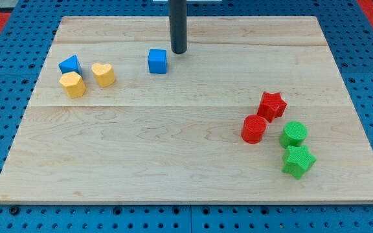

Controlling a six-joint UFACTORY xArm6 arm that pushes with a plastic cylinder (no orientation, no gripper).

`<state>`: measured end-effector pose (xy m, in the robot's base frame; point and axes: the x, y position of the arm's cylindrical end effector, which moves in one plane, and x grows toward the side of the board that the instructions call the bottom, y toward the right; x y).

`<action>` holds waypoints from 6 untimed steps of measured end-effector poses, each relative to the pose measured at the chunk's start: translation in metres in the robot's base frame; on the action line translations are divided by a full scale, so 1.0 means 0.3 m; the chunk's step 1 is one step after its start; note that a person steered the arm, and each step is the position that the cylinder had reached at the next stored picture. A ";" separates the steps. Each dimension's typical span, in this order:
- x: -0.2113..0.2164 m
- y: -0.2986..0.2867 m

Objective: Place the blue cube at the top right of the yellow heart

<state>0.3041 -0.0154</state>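
The blue cube [157, 61] sits on the wooden board [186, 162] in the upper left part. The yellow heart [103, 74] lies to its left, a little lower, with a clear gap between them. My tip [179, 51] stands just up and to the right of the blue cube, close to it but apart. The dark rod rises from it out of the view's top.
A blue triangular block [70, 65] and a yellow hexagonal block [72, 85] sit just left of the heart. At the right are a red star [272, 105], a red cylinder [254, 129], a green cylinder [294, 134] and a green star [298, 161].
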 end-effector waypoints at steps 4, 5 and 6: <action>0.045 -0.542; 0.045 -0.542; 0.045 -0.496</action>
